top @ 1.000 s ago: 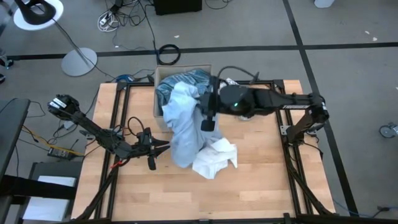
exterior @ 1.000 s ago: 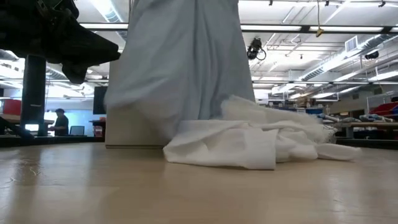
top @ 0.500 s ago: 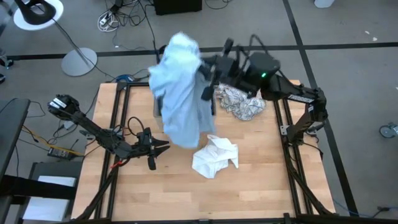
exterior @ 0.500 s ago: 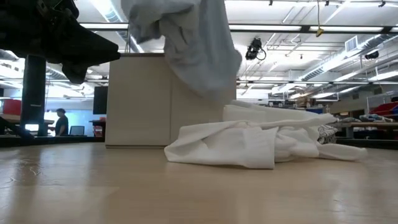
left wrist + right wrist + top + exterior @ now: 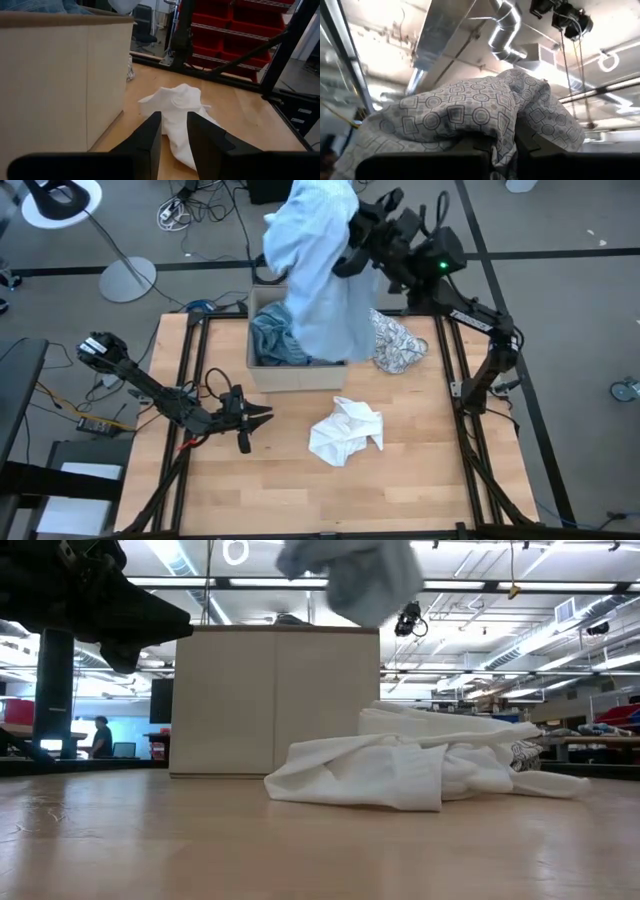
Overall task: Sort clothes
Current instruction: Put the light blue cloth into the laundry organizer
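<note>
Your right gripper [image 5: 352, 242] is clamped on the light blue garment [image 5: 318, 275], high over the cardboard box [image 5: 262, 372]. Hem may snag its rim. Left gripper [image 5: 262, 416] parted, empty.

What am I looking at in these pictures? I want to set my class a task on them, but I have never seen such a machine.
It is a robot with two dark arms at a wooden table, sorting clothes. One camera looks straight down, one looks level across the tabletop, and one sits on each wrist. The right gripper, shut, has lifted a light blue garment high above the cardboard box, where teal clothing lies. A white garment lies crumpled on the table, a patterned one beside the box. The left gripper waits low near the box, open and holding nothing.
</note>
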